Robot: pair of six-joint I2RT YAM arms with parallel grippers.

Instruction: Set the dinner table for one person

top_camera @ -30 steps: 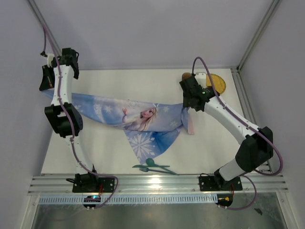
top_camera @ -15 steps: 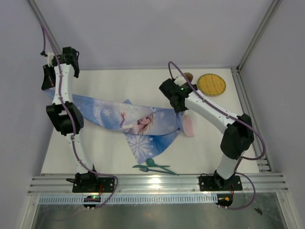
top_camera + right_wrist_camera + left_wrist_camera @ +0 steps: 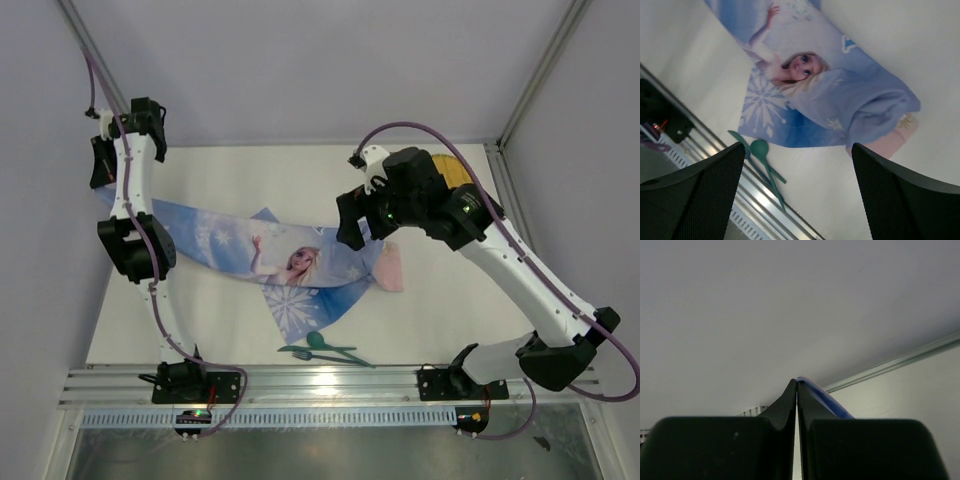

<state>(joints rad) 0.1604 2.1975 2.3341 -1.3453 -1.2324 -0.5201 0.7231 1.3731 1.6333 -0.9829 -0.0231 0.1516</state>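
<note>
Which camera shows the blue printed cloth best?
The top external view: the cloth appears whole, spread crumpled across the table. The right wrist view shows only its right portion; the left wrist view shows just a blue sliver pinched in the shut left gripper.

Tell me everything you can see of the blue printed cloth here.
The blue cloth is thin printed fabric, showing a blonde cartoon figure, white snowflakes and a pale pink end on the right. It lies rumpled and partly folded across the white table, stretched toward the far left, where the left gripper is shut on a blue edge. The right gripper hangs open above it, not touching. A green spoon lies just beyond its near point.
</note>
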